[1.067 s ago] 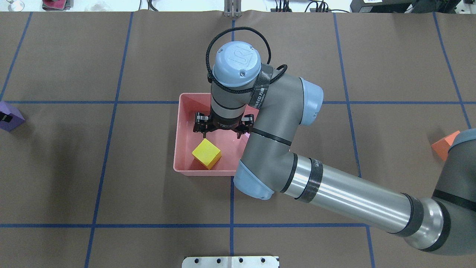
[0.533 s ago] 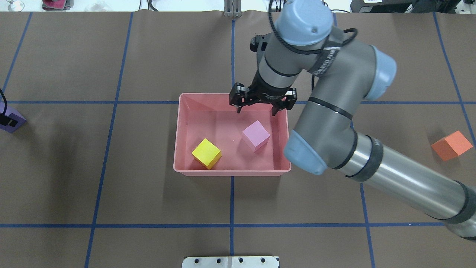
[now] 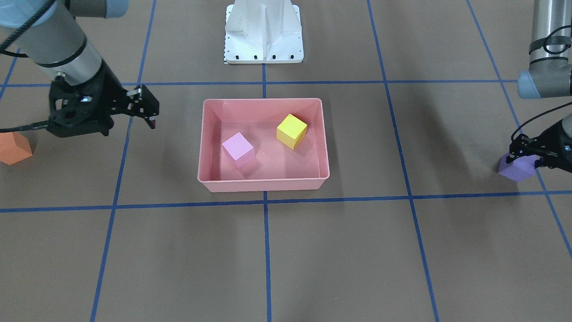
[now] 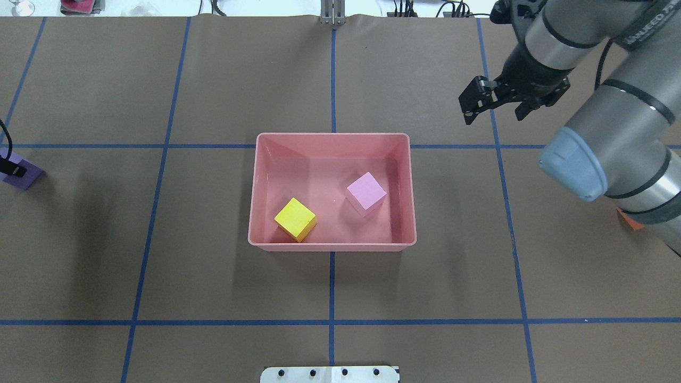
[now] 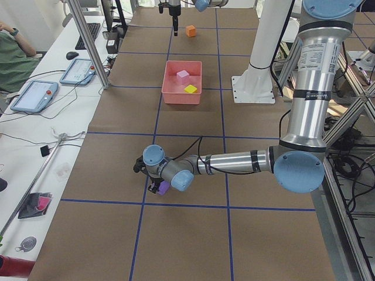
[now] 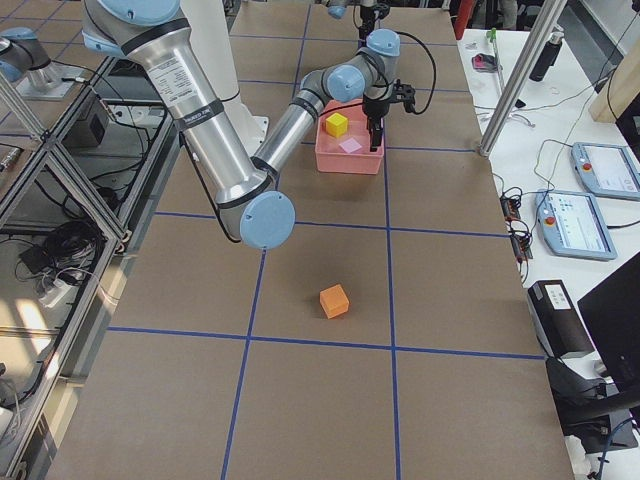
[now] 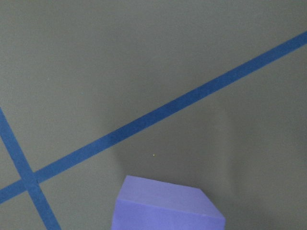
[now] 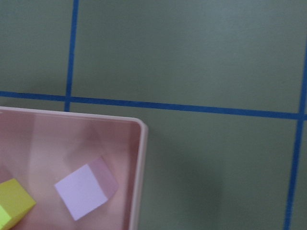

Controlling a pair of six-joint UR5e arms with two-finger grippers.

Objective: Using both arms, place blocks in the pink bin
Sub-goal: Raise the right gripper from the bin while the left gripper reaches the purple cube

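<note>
Matte yellow block (image 4: 295, 218) and pink block (image 4: 366, 192) lie in the glossy salmon bin (image 4: 332, 137) (yellow at eight o'clock, seen overhead). The right gripper (image 4: 495, 108) gapes empty. I cannot tell the left gripper's clench.

Near right arm (image 6: 200, 110) reaching far along the brown table (image 6: 450, 300), right gripper (image 6: 373, 138) with fingers pointing down, lined up with the pink bin (image 6: 340, 166) rim, light pink block (image 6: 351, 145) in the bin near the fingers, yellow block (image 6: 337, 124) beyond it, orange block (image 6: 334, 300) well apart from the fingers, nearer the camera.

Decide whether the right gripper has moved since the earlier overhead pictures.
Yes. The right gripper has moved rightward in the overhead view, from above the pink bin to over the table beyond its far right corner.
</note>
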